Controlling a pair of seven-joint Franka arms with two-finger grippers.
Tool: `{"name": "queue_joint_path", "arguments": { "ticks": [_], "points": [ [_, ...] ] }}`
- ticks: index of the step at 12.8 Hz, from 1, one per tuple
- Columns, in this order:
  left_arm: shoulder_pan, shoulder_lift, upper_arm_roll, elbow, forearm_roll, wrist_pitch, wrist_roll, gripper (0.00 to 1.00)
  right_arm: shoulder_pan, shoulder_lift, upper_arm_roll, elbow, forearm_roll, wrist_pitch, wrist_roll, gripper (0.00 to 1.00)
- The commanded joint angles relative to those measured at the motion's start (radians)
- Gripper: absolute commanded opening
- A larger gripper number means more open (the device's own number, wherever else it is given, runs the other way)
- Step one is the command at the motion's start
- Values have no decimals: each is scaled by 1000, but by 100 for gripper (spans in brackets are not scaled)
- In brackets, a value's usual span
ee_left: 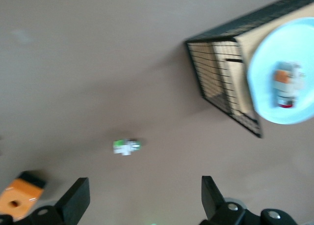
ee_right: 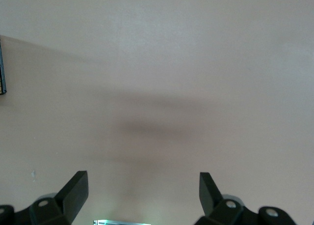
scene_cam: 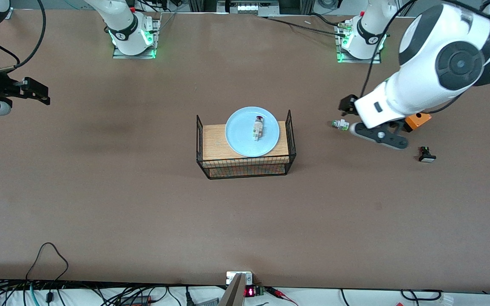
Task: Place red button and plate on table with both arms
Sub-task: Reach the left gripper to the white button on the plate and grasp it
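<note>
- The red button (scene_cam: 258,126) is lying on the plate (scene_cam: 238,136), which is sitting atop the wire rack (scene_cam: 245,163) mid-surface (scene_cam: 100,191)
- Left end effector (ee_left: 142,198) is hovering wide open, empty, over the green-capped switch (scene_cam: 339,124)
- Right end effector (ee_right: 142,193) is waiting spread apart, empty, at its end

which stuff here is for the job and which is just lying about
Job:
dark red-capped push-button, lying on the plate
round pale blue plate, on the rack
matte brown table

Lying about:
wood-topped black wire rack
green-capped switch
orange block
black white-faced switch
</note>
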Motion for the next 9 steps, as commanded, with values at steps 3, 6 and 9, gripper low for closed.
{"name": "queue_joint_path", "arguments": {
  "ticks": [3,6,9],
  "points": [
    [-128,73,-9,31,-48,166,-33,100,2,9,4,24,17,-16,-8,100],
    [-257,141,-2,75,-19,189,-287,100,13,9,10,24,17,-16,-7,100],
    [-302,237,-5,167,25,191,-453,100,17,9,12,24,17,-16,-5,100]
  ]
}}
